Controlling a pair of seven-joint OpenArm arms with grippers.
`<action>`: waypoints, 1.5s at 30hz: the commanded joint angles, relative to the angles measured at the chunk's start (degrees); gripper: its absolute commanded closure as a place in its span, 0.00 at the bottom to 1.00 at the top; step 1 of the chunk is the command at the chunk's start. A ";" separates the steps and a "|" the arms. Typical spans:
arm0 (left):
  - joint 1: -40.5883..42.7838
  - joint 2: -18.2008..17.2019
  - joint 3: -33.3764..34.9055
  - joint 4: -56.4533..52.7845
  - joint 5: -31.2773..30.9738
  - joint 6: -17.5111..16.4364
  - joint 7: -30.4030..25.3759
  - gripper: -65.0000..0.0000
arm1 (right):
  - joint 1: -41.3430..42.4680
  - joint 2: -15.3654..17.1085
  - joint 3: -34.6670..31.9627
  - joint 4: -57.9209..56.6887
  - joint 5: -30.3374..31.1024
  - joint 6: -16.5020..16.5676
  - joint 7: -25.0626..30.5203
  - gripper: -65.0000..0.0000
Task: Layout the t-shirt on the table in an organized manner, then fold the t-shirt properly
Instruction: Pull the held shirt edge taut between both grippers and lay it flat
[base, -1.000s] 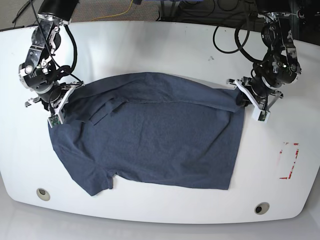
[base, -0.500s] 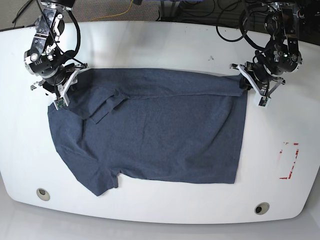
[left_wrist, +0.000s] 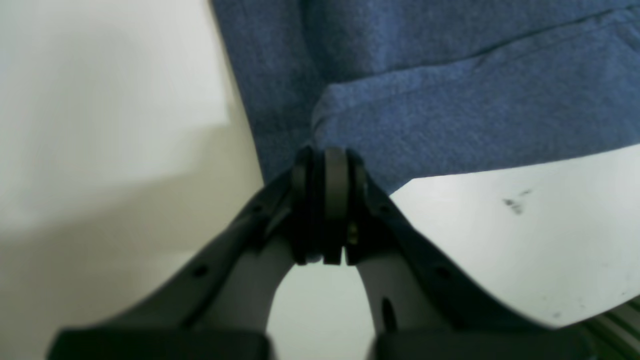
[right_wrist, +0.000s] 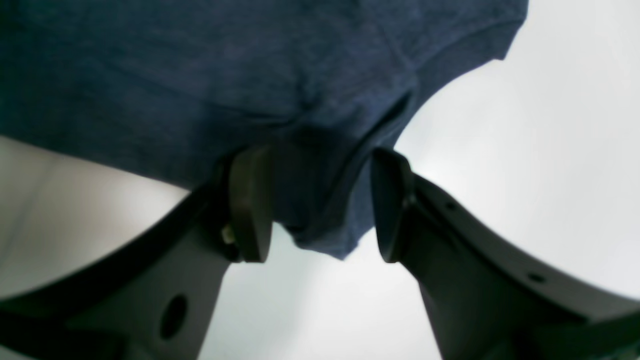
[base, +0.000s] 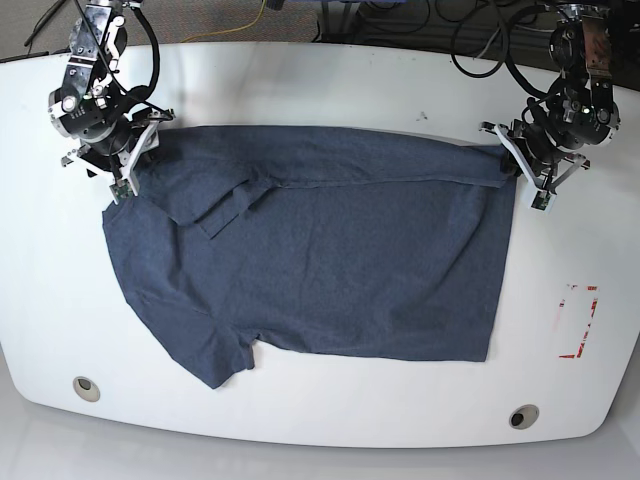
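Your left gripper (base: 527, 172) is clamped on the t-shirt (base: 320, 250) corner, angled down over the table (base: 330, 80); your right gripper (right_wrist: 320, 205) stands parted, cloth between its fingers

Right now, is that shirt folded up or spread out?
Mostly spread out: the t-shirt lies nearly flat across the table, with only a narrow strip along its far edge doubled over and one sleeve flap creased.
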 joint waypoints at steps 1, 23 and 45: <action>-0.40 -0.70 -0.34 1.05 -0.29 -0.12 -1.11 1.00 | 0.43 1.44 0.67 1.33 0.49 -0.42 1.16 0.53; -0.76 -0.96 -1.74 1.05 3.67 -0.12 -1.20 1.00 | 15.99 1.00 0.84 -2.45 0.66 -0.33 1.25 0.53; -2.69 -0.87 -7.02 1.05 3.49 -0.12 -1.02 0.81 | 18.10 -1.37 -1.27 -10.27 0.75 -0.25 1.16 0.53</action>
